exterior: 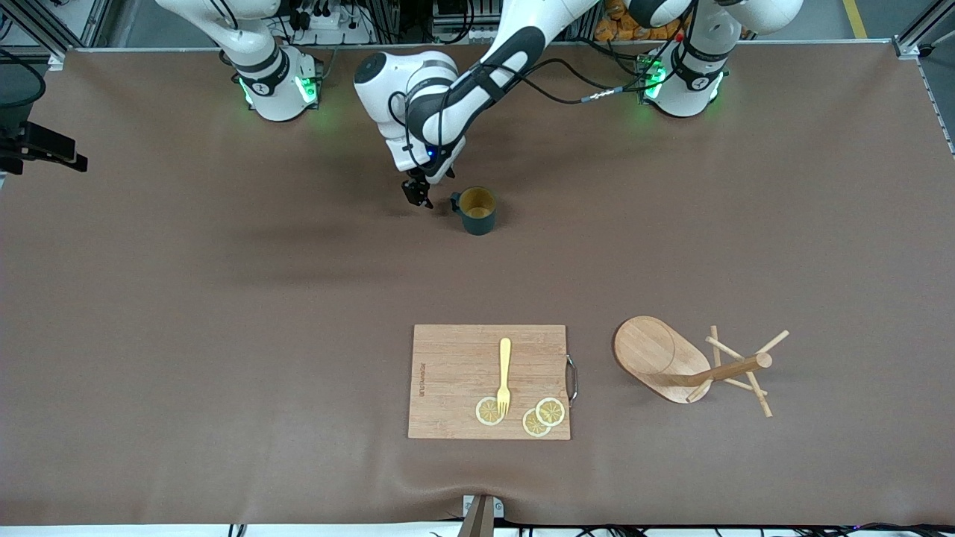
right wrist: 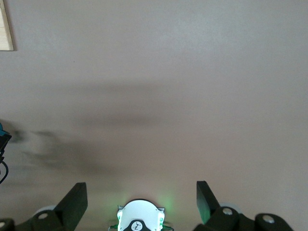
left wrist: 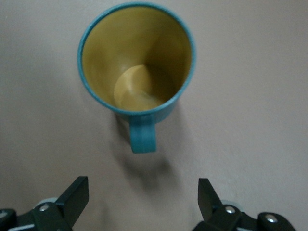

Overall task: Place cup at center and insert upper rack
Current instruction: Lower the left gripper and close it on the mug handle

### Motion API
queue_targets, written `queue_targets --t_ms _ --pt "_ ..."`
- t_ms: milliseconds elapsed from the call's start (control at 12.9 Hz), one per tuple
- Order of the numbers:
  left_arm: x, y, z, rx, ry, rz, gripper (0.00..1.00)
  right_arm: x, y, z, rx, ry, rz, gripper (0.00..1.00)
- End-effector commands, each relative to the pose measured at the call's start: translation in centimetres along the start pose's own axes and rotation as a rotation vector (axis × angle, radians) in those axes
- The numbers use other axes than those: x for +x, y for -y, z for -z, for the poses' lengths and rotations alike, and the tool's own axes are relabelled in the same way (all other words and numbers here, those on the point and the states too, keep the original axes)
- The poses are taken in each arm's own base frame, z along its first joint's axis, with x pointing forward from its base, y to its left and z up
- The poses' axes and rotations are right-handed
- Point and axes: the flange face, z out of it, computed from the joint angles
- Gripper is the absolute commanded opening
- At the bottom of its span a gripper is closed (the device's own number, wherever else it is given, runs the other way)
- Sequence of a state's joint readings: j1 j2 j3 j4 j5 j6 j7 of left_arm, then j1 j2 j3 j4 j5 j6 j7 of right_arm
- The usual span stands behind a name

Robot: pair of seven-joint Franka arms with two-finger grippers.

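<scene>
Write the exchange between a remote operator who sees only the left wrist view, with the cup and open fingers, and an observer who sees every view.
Operator: My left end effector is open by the cup. Where is the upper rack?
Observer: The upper rack stands upright beside the cutting board, nearer the front camera than the cup.
Operator: And the other arm?
Observer: It waits; the right end effector hangs open over the table by its own base.
</scene>
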State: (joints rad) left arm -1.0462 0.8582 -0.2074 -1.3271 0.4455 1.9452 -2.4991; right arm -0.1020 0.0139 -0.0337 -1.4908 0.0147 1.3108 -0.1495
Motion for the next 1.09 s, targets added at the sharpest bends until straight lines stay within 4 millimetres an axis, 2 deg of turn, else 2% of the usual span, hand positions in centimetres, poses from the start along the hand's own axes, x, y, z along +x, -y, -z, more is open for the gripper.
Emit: queue_targets --t_ms 0,155,311,388,466,699,1010 --pt "-0.5 -0.3 -0.7 -0.019 -0.01 0.075 0.98 -0.8 0.4 0.4 0.0 -0.001 -0.012 1.0" --pt "-0.4 -0.4 -0.9 -0.02 -0.014 0.12 0.98 -0.7 0.5 0.5 0.001 -0.004 -0.012 1.0" --pt "-0.1 -0.6 -2.2 -0.011 -0.031 0.129 0.96 -0.6 0.6 0.4 0.001 -0.002 -0.009 1.0" --pt "0.5 -1.2 -2.9 -0.013 -0.045 0.139 0.93 -0.6 0.7 0.5 0.003 -0.004 -0.005 1.0" --pt "0.4 -1.2 -2.9 -0.016 -0.044 0.136 0.85 -0.6 0.6 0.5 0.003 -0.006 -0.008 1.0" --pt "0.4 -1.1 -3.5 -0.012 -0.05 0.131 0.83 -0.7 0.5 0.8 0.002 -0.013 -0.003 1.0" --pt "0.4 -1.1 -3.5 -0.012 -0.05 0.128 0.63 -0.5 0.7 0.8 0.002 -0.012 -0.006 1.0"
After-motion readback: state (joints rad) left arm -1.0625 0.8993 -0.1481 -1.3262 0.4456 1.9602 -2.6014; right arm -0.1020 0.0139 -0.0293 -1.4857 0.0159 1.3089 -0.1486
